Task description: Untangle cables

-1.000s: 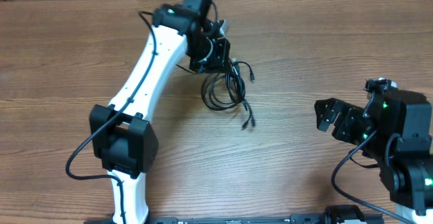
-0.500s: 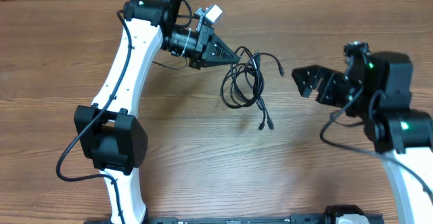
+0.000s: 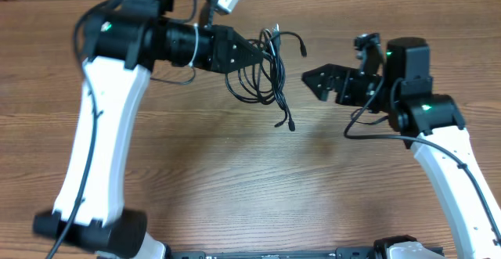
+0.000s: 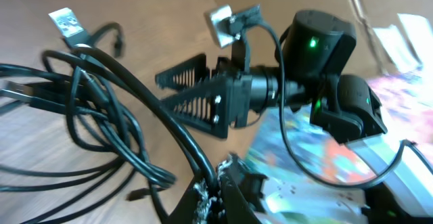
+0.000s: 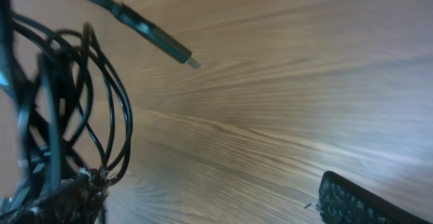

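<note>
The cables [image 3: 252, 83] are a bundle of thin black loops hanging from my left gripper [image 3: 263, 55], which is shut on the top of the bundle above the table. One plug end [image 3: 290, 124] dangles low and another [image 3: 302, 50] sticks out to the right. In the left wrist view the cables [image 4: 101, 122] run down into the shut left gripper [image 4: 218, 193]. My right gripper [image 3: 317, 83] stands open just right of the bundle, facing it, with nothing between its fingers. The right wrist view shows the cables [image 5: 74, 95] at far left, a plug [image 5: 169, 48], and both fingers [image 5: 358, 200].
The wooden table [image 3: 235, 181] lies below both arms. My right gripper [image 4: 161, 92] also shows in the left wrist view with its camera mount behind it. A colourful blurred surface [image 4: 318, 156] lies beyond the table edge.
My left arm has raised the cable bundle off the table, and it now hangs free. The right gripper has moved left and up, closing the gap to the bundle, still open.
</note>
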